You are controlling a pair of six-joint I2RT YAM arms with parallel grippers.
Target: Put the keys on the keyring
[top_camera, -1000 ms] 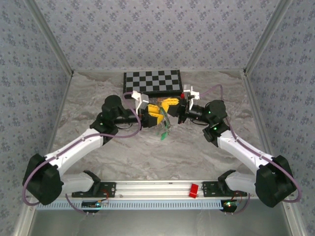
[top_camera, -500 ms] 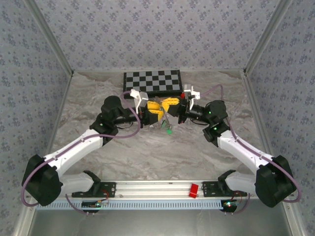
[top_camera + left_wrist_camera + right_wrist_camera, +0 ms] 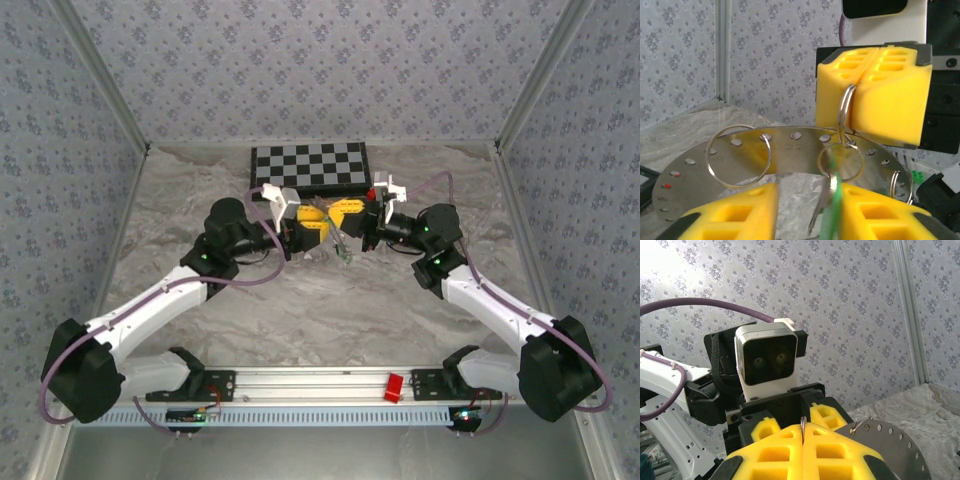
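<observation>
Now: right gripper (image 3: 803, 432) clamped tight on keyring (image 3: 846, 112), just in front of checkerboard (image 3: 309, 168). Green key (image 3: 833, 205) dangles beneath the keyring. Left gripper (image 3: 807, 202) jaws part-spread; any hold unclear.

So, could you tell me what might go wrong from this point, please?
The right gripper pinches the ring by one edge in foam; a tug could twist it loose.
The green key dangles between the fingers of the left gripper; closing could knock it or miss it.
The holed metal plate sits close to both grippers, and its loose rings might snag.
</observation>
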